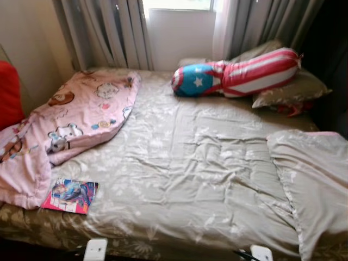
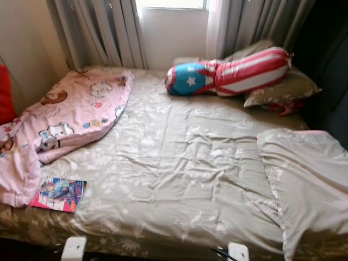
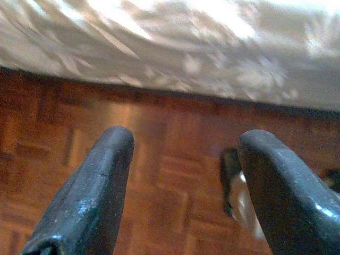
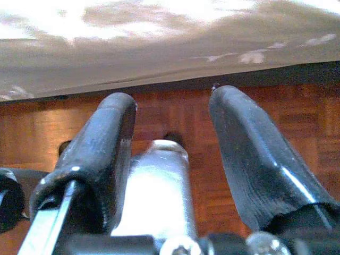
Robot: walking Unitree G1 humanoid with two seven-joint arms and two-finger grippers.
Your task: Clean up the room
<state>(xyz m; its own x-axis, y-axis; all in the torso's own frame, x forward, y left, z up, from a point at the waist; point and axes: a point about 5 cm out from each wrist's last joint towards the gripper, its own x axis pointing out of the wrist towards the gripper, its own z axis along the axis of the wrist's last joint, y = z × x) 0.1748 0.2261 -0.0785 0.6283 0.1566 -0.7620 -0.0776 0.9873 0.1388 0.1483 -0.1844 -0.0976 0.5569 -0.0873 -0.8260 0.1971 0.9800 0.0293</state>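
Note:
A bed with a crumpled beige floral sheet [image 1: 185, 163] lies before me. At its left side a pink cartoon-print blanket [image 1: 81, 114] is bunched up and hangs over the edge. A colourful magazine [image 1: 70, 196] lies flat near the front left corner. At the head rests a red, white and blue star bolster [image 1: 239, 73], leaning on a beige pillow [image 1: 296, 89]. A beige cover [image 1: 315, 179] is heaped at the right. Both arms hang low beside the bed. My left gripper [image 3: 186, 143] and right gripper [image 4: 172, 103] are open over the parquet floor, holding nothing.
Grey curtains [image 1: 109, 32] and a bright window stand behind the bed. A red cushion [image 1: 8, 92] sits against the left wall. Something red [image 1: 291, 109] pokes out beneath the beige pillow. Brown parquet floor [image 3: 159, 175] runs along the bed's front edge.

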